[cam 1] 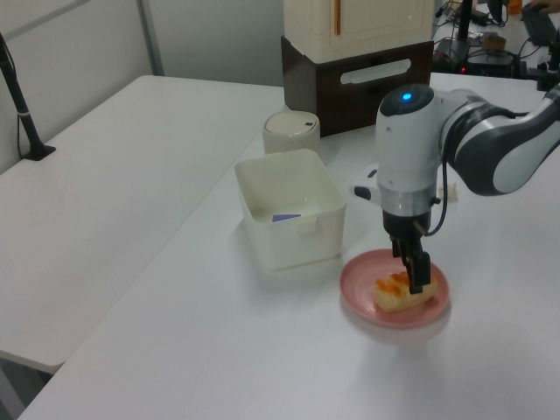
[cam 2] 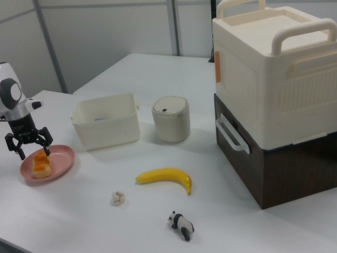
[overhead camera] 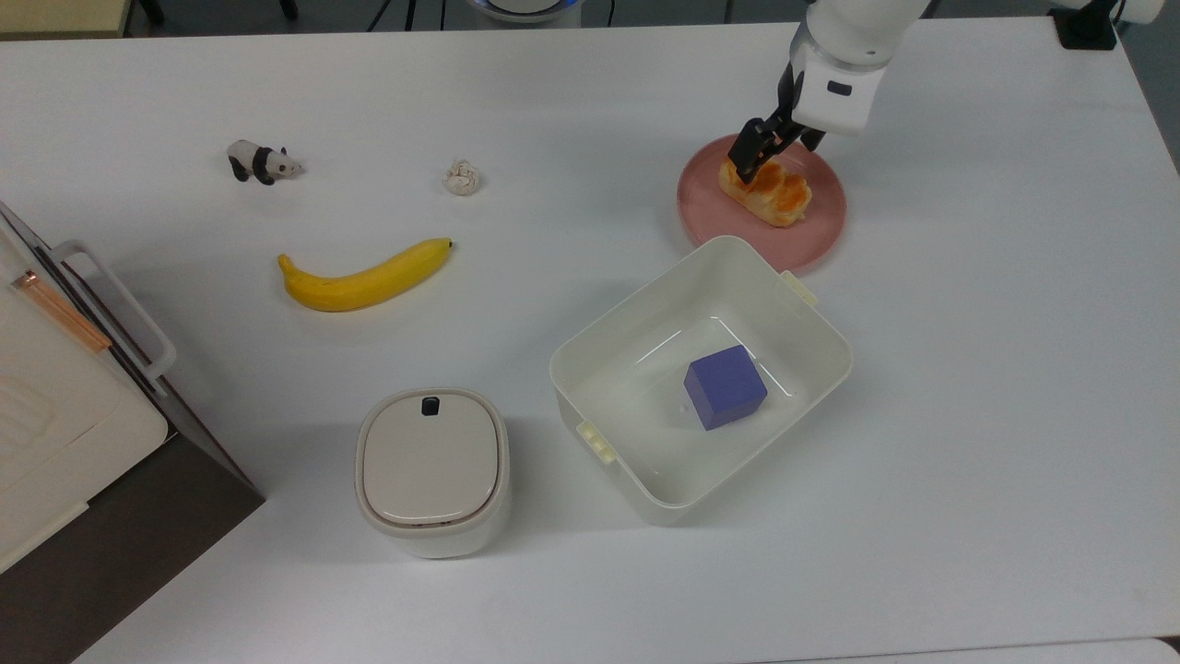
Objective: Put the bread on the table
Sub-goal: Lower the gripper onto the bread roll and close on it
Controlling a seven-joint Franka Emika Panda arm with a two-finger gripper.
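straddling bread [cam 2: 41,163] — tool [cam 2: 33,149] spread wide in right view, pink plate [overhead camera: 820,226]

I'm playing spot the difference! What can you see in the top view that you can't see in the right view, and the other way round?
Top view: the whole purple block lying on the floor of the white tub.
Right view: the handles on top of the big cream box, and how wide the open claw spreads just over the bread.
Both: the bread on the pink plate, the banana and the toy panda.
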